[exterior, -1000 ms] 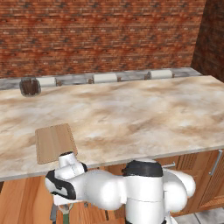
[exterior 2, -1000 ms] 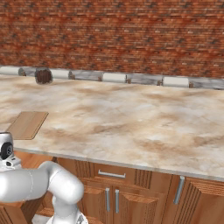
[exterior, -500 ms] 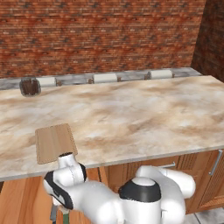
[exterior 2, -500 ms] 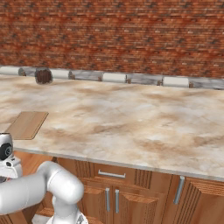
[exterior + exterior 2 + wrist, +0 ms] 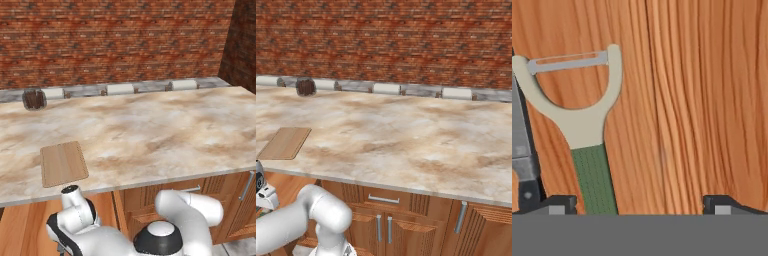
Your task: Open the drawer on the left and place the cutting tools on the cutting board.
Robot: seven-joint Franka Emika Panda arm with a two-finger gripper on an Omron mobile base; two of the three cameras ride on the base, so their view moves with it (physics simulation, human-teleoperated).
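Below the counter's front edge, the arm reaches down to the left, its gripper (image 5: 639, 205) pointing into the open drawer (image 5: 702, 100); the two dark fingertips (image 5: 559, 204) stand wide apart, clamped on nothing; between them lies a green-handled peeler (image 5: 587, 130) with a pale Y-shaped head and a thin metal blade, resting on the drawer's wooden floor, closer to the left tip; just beside it at the left edge runs a grey knife (image 5: 522, 145), mostly cut off; up on the marble counter (image 5: 150, 130), the cutting board (image 5: 63, 163) lies bare near the front left edge; a dark jar (image 5: 34, 98) stands by the brick wall (image 5: 120, 40).
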